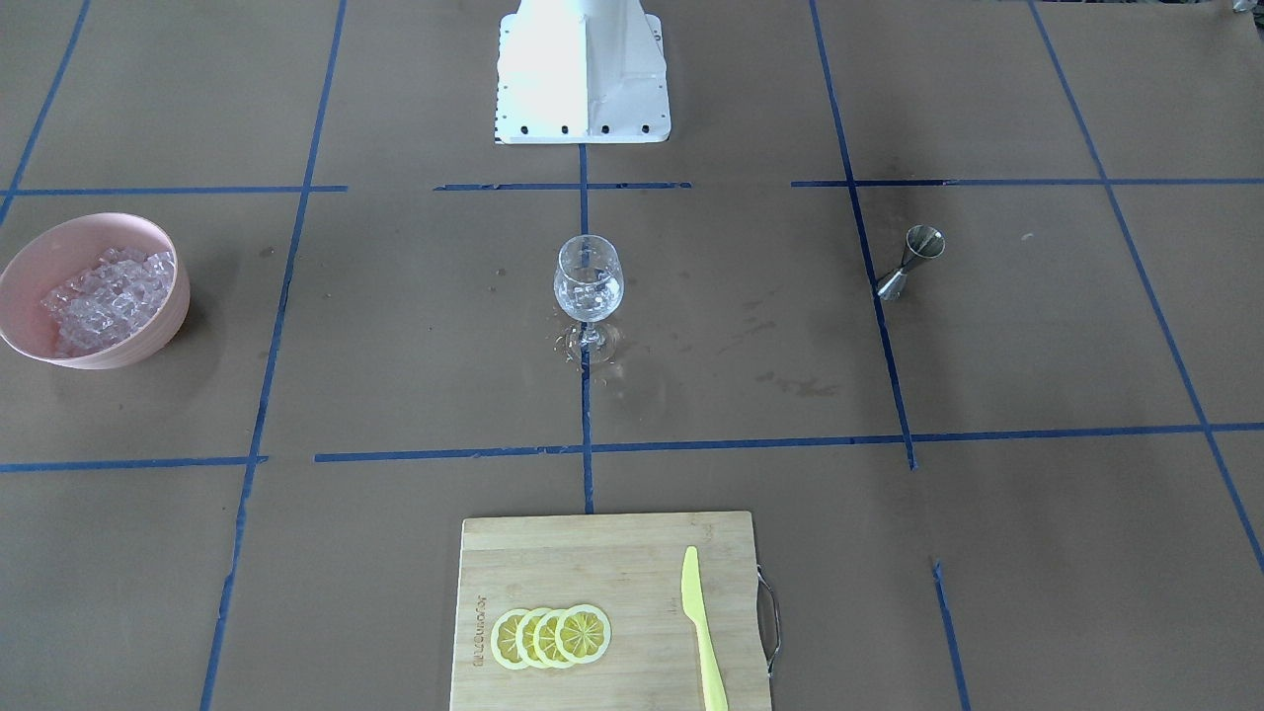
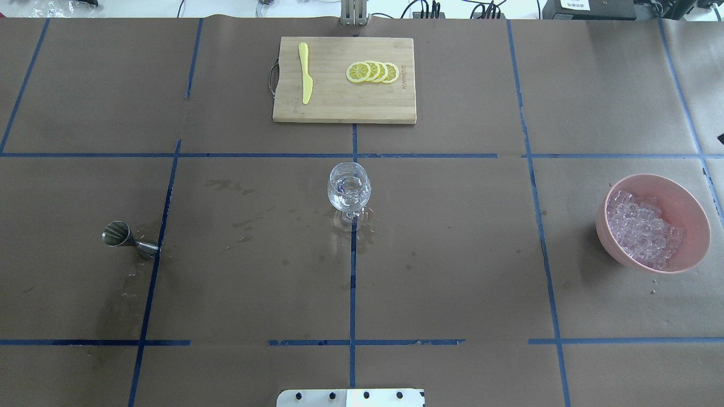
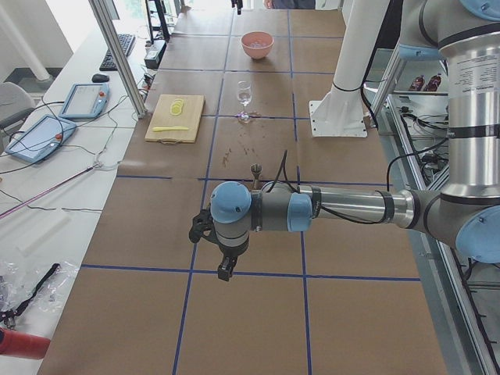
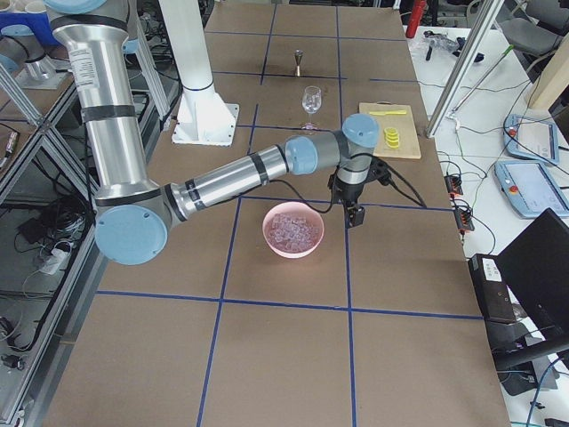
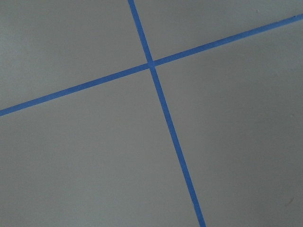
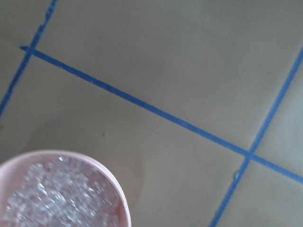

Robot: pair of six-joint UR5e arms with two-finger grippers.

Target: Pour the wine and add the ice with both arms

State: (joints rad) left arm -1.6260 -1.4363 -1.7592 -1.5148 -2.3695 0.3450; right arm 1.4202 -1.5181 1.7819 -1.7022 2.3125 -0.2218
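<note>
Glass dead centre, I reckon so either side reaches: jigger at its nine o'clock, ice at three. Left gripper, right gripper: jaws, I can't tell.

ice clear cubes heaped in pink bowl | left arm outstretched, low | right arm reaching beside bowl

The bench carried one wine glass, one steel jigger, one pink bowl and one wooden cutting board. On the board lay four lemon slices, overlapping in a row, and one yellow knife. The ice cubes heaped in the bowl were too many to count. Two arms showed, one left arm and one right arm, and one white base.
</note>
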